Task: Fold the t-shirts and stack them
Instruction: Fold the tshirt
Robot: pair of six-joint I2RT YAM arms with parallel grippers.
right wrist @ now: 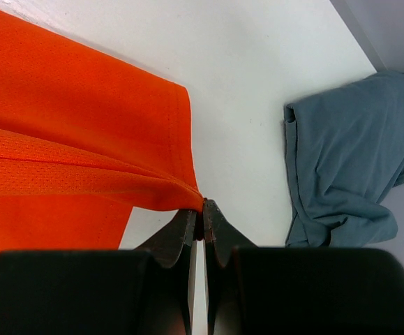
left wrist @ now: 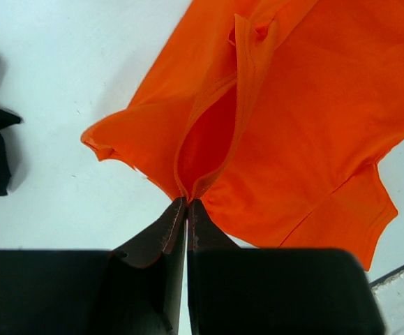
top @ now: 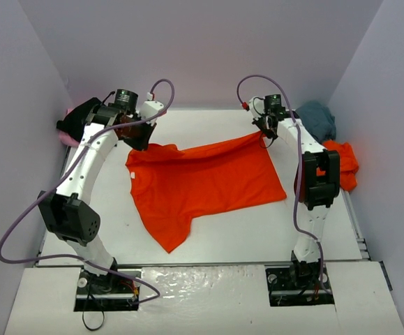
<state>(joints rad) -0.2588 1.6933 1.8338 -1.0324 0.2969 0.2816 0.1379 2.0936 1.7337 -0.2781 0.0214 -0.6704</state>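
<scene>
Top external view, and the orange t-shirt [top: 202, 185] lies spread across the middle of the counter [top: 257, 237], far edge lifted. Left fingers [top: 140, 139] are clamped on the sleeve end at upper left, right fingers [top: 264, 135] pinched tight on the hem corner at upper right. Both wrist views show cloth caught right at the tips. Held at two ends like that, the edge hangs taut between them, ready, I'd say, to be drawn over for a fold. Long axis runs left to right: collar towards the left, hem to the right, one sleeve pointing at the bottom of frame. Teal-grey shirt [top: 318, 118] sits bunched at upper right.
</scene>
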